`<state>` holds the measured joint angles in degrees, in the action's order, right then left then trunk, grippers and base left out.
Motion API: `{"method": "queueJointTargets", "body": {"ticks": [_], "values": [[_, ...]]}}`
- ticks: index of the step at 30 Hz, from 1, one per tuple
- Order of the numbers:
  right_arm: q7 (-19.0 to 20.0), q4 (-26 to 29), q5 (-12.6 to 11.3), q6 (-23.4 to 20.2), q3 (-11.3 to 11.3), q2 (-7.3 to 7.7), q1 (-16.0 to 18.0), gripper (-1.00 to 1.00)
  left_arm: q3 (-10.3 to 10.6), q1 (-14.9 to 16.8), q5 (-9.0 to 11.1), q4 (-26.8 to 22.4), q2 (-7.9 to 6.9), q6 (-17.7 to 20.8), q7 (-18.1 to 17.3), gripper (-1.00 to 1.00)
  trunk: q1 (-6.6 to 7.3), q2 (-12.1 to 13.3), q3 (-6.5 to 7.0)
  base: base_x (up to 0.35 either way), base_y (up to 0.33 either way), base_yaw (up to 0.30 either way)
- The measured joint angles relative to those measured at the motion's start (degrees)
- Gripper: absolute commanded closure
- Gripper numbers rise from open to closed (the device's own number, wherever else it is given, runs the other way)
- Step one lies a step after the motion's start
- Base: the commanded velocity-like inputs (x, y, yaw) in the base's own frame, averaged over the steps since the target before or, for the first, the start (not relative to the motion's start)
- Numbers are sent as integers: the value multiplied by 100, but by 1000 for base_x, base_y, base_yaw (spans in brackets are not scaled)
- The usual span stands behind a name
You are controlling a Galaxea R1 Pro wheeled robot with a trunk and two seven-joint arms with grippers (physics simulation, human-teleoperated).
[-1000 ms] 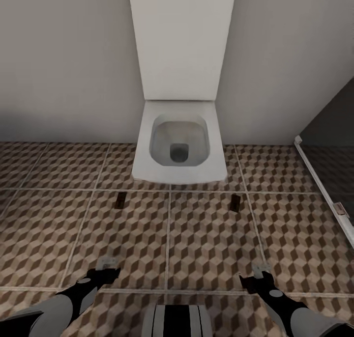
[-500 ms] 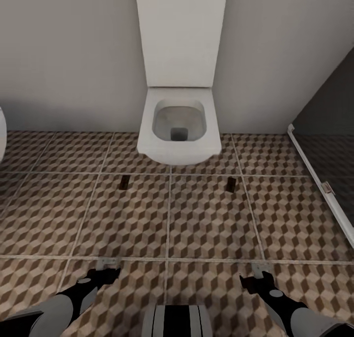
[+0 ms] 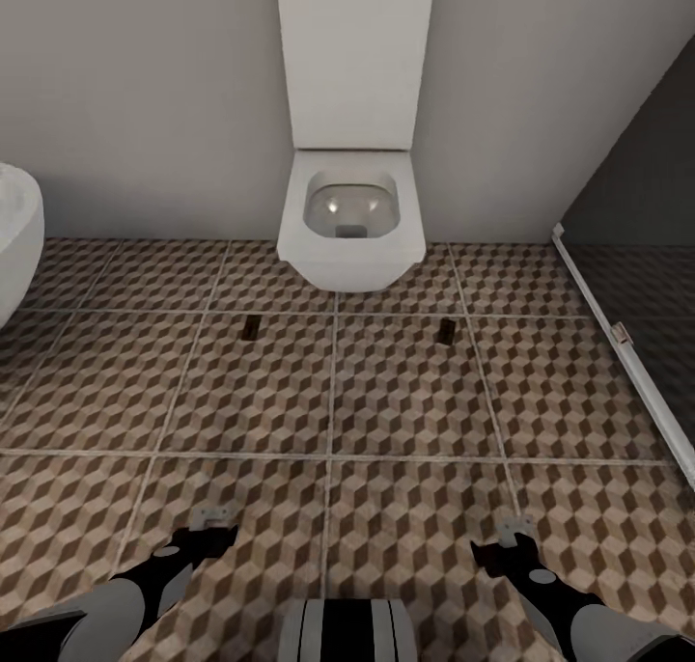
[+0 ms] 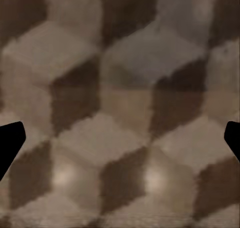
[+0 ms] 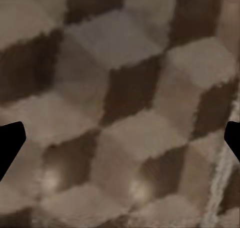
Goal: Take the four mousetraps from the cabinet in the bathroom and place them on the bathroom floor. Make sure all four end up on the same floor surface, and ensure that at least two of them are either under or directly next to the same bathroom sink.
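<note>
Head view shows two mousetraps (image 3: 250, 327) (image 3: 447, 330) on the bathroom floor (image 3: 405, 401) before the toilet (image 3: 351, 220), no sink beside them. My left gripper (image 3: 205, 530) and right gripper (image 3: 510, 537) hang spread wide, empty. I risk miscounting these toward the sink condition.

Cube-patterned bathroom floor (image 4: 120, 113) (close up) between spread black fingertips (image 4: 10, 143).
</note>
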<state>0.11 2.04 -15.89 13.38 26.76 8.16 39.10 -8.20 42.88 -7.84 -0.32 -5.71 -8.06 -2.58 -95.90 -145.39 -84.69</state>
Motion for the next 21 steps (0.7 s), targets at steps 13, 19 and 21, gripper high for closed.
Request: {"method": "queueJointTargets", "body": {"ticks": [13,19,21], "values": [[-1,0,0,0,0,-8,0,-100,0,-1,1,1,2,-14,0,-100,0,0,0,-344,0,0],[-3,0,0,0,0,-4,0,-100,0,1,1,1,2,-20,0,-100,0,0,0,-332,0,0],[-3,0,2,0,0,-3,0,-100,0,0,0,1,2,-22,0,-100,1,0,0,-264,0,0]]}}
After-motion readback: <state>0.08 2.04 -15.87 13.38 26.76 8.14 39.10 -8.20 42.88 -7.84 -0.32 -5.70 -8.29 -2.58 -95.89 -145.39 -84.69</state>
